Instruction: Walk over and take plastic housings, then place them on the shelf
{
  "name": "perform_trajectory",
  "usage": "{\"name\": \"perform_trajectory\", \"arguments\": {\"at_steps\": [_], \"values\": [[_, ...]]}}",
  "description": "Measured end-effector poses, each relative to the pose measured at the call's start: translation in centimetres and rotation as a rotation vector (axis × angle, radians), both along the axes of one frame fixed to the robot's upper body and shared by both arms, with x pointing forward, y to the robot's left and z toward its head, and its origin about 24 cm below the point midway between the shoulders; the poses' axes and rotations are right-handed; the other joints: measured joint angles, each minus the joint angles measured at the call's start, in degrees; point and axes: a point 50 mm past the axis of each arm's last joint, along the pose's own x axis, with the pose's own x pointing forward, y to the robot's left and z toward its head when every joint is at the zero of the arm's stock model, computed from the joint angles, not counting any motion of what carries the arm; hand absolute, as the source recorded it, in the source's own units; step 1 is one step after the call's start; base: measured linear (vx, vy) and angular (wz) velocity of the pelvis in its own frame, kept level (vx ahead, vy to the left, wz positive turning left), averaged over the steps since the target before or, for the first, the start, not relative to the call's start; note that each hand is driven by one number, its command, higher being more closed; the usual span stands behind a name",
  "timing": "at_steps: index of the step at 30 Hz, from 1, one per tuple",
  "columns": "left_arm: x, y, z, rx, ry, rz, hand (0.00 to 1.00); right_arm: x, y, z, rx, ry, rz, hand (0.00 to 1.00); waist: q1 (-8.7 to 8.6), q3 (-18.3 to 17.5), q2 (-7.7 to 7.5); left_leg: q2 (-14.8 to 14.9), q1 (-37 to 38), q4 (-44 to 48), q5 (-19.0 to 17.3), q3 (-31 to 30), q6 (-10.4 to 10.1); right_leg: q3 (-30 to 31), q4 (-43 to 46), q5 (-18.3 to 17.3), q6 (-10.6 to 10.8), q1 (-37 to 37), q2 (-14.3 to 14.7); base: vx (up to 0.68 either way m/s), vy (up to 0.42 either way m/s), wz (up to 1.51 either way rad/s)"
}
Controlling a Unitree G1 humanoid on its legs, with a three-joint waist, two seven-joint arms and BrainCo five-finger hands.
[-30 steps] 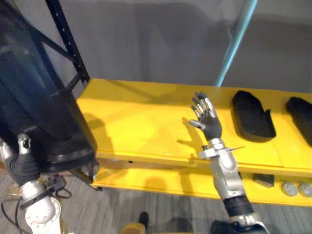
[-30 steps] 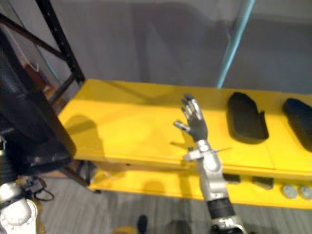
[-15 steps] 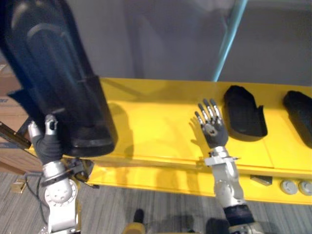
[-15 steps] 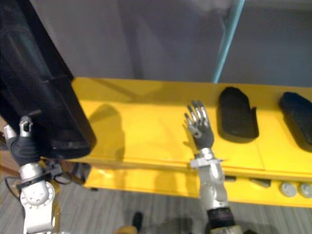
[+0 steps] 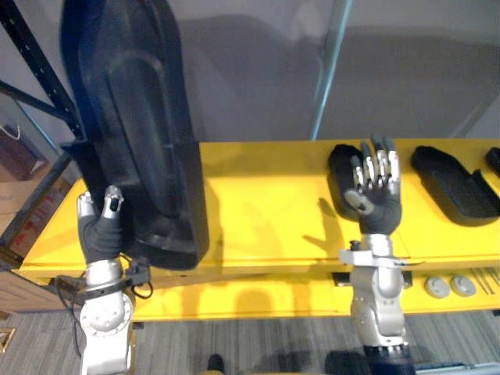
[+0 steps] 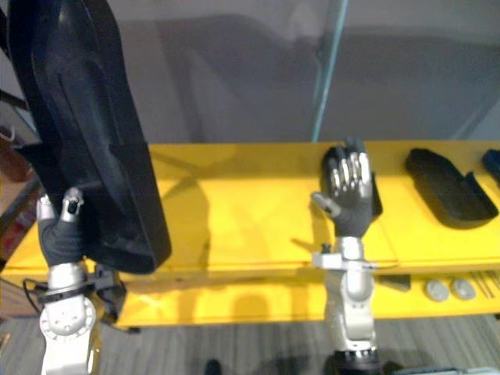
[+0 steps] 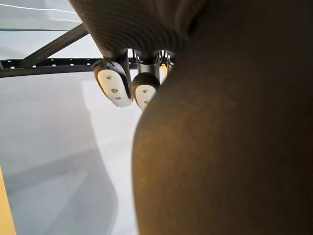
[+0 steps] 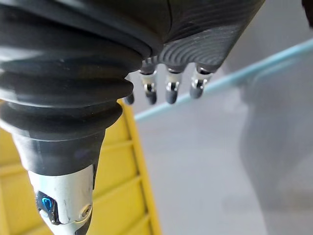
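A large black plastic housing [image 5: 133,117] stands upright in the left hand [image 5: 100,234], with its lower end over the front left edge of the yellow shelf [image 5: 258,203]. The thumb rests on its near face by the bottom corner. In the left wrist view the pale-padded fingertips [image 7: 115,88] sit against its dark back, so the hand is clamped on it.

Two more housings lie flat on the shelf top, which makes three that can be counted. The second housing [image 5: 340,168] lies near the middle and the third housing [image 5: 453,183] lies close beside it, toward the right end. A dark sliver at the right border is cut off too far to name.

The right hand [image 5: 376,207] is raised just in front of the second housing, back toward the camera. Its fingers are straight and spread upward, and it holds nothing.

On the shelf's lower level, at the right, two grey discs [image 5: 437,287] lie side by side, with a small dark block [image 6: 396,283] to their left.

One pale teal post [image 5: 328,70] rises behind the shelf against the grey wall [image 5: 250,70]. A black perforated rack upright [image 5: 35,74] slants at the far left. Brown cardboard [image 5: 35,215] below it carries reddish print too blurred to read.
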Motion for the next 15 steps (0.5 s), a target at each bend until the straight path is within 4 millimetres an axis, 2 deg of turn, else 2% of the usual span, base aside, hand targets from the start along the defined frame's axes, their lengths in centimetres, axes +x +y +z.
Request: {"name": "perform_trajectory", "arguments": {"at_steps": [2,6,9,11,13,14,15], "values": [[0.0,0.3,-0.3,-0.042,0.01,0.027,1.0,-1.0,-2.2,0.5,0.009,-0.016,-0.114,0.0,-0.37,0.36,-0.08,-0.11,-0.33,-0.05,0.21,0.19,0.18,0.17,0.29,0.08,0.13,-0.47,-0.19,-0.06,0.028,-0.05],[0.6,0.4,-0.7,-0.087,0.064,0.047,1.0,-2.2,-5.2,1.2,0.024,-0.039,-0.273,0.0,-1.08,1.51,-1.13,0.29,-2.47,-0.09,-0.09,1.31,0.36,-0.24,-1.06,0.07,0.36,-1.51,0.07,-0.1,0.014,0.07],[1.3,0.2,-1.5,-0.121,0.155,0.024,1.0,-3.1,-6.1,2.7,0.014,-0.103,-0.336,0.0,-1.6,2.36,-1.6,0.45,-3.21,-0.09,0.08,2.45,0.56,-1.2,-2.21,0.1,0.41,-1.58,-0.04,0.0,0.002,0.19],[1.7,-0.3,-2.2,-0.136,0.213,0.002,1.0,-3.1,-6.2,3.0,0.001,-0.108,-0.333,0.0,-1.53,2.42,-1.81,0.29,-3.15,-0.08,0.54,3.06,0.83,-1.28,-2.08,0.37,0.63,-1.5,-0.4,0.04,0.012,0.05],[2.8,-1.0,-2.9,-0.151,0.262,-0.031,1.0,-3.0,-6.2,3.1,-0.007,-0.108,-0.331,0.0,-1.46,2.43,-1.84,-0.11,-3.28,-0.08,0.6,3.18,0.88,-1.29,-1.98,0.57,0.8,-1.47,-0.75,0.13,-0.01,0.0],[7.0,-3.4,-3.3,-0.151,0.385,-0.124,1.0,-2.1,-6.2,3.7,-0.068,-0.103,-0.32,0.0,-3.4,2.49,-1.48,-0.08,-2.63,-0.01,1.44,4.85,0.89,-1.07,-1.65,1.4,0.63,-1.29,-0.85,0.15,-0.044,-0.14],[7.1,-3.4,-3.3,-0.152,0.389,-0.124,1.0,-2.0,-6.3,3.6,-0.071,-0.096,-0.322,0.0,-3.61,2.59,-1.31,0.06,-2.65,-0.04,1.43,4.9,0.88,-1.02,-1.6,1.36,0.57,-1.37,-0.72,0.12,-0.047,-0.14]]}}
